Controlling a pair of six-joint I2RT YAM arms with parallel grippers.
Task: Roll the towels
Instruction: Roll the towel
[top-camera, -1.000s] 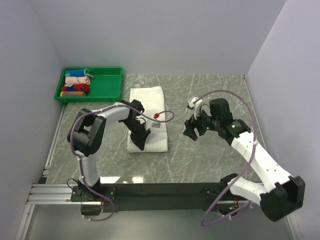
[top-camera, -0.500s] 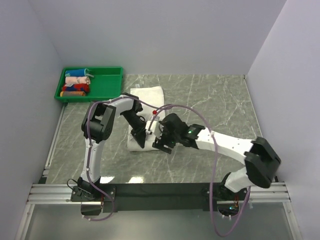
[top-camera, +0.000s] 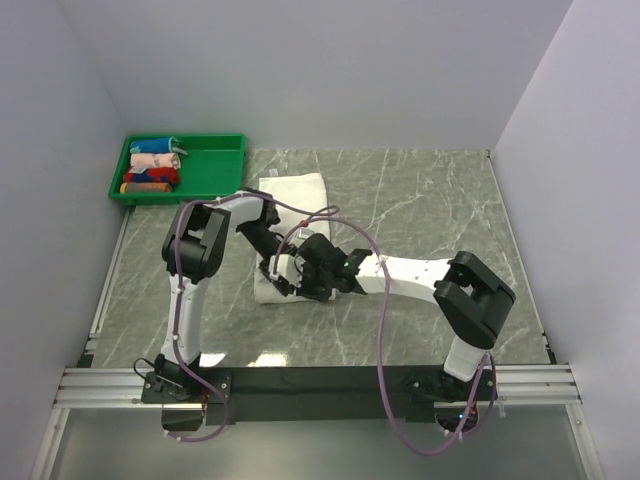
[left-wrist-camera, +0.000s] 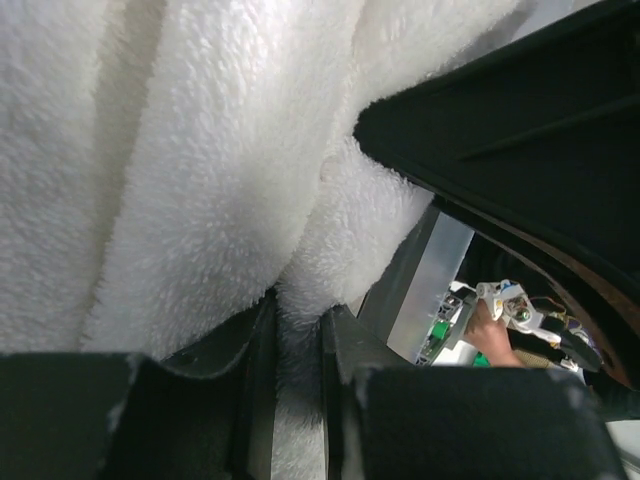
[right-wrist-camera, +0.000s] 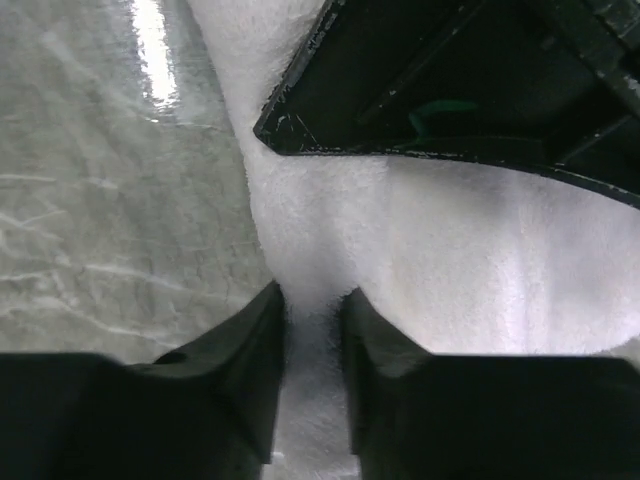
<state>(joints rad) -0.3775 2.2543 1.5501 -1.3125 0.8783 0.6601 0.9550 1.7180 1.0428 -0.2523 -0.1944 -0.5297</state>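
The white towel (top-camera: 298, 190) lies lengthwise on the marble table, left of centre, and both grippers meet at its near end. My left gripper (top-camera: 276, 278) is shut on a fold of the towel (left-wrist-camera: 200, 180); terry cloth is squeezed between its jaws (left-wrist-camera: 298, 345). My right gripper (top-camera: 302, 282) reaches in from the right and is closing on the towel's edge (right-wrist-camera: 450, 260), with a pinch of cloth between its jaws (right-wrist-camera: 313, 330). Each wrist view shows the other gripper's black body close by. The arms hide most of the towel's near end from above.
A green tray (top-camera: 215, 142) stands at the back left corner and holds small colourful rolled cloths (top-camera: 152, 168). Walls close the table on the left, back and right. The black rail with the arm bases runs along the near edge.
My right arm has swung left across the table to the towel's near end, and its jaws are closing on the cloth. The left gripper has kept its grip and shifted slightly.
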